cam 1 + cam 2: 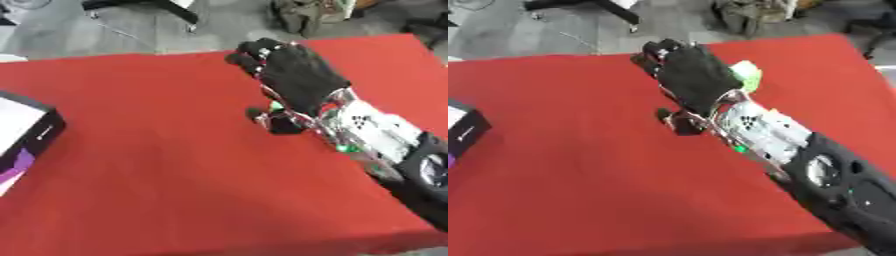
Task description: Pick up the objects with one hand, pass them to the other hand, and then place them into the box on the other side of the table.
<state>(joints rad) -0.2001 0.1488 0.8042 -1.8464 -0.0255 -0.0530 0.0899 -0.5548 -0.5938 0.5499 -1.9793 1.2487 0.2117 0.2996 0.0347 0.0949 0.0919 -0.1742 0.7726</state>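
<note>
I saw a light green object point(748, 76) tucked under my right hand point(697, 80) at the table's point(175, 165) far right, fingers curled over it. The box point(22, 135) sat at the left edge.

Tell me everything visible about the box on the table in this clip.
The box sits at the table's left edge, cut off by the view's border, so only part shows. It has dark, nearly black sides and a white top face, with a purple patch low on its near side. It looks like a printed cardboard carton, lying flat and askew to the table edge on the red cloth. Nothing touches it; the right hand is far off over the table's far right part. Whether it is open cannot be told.
</note>
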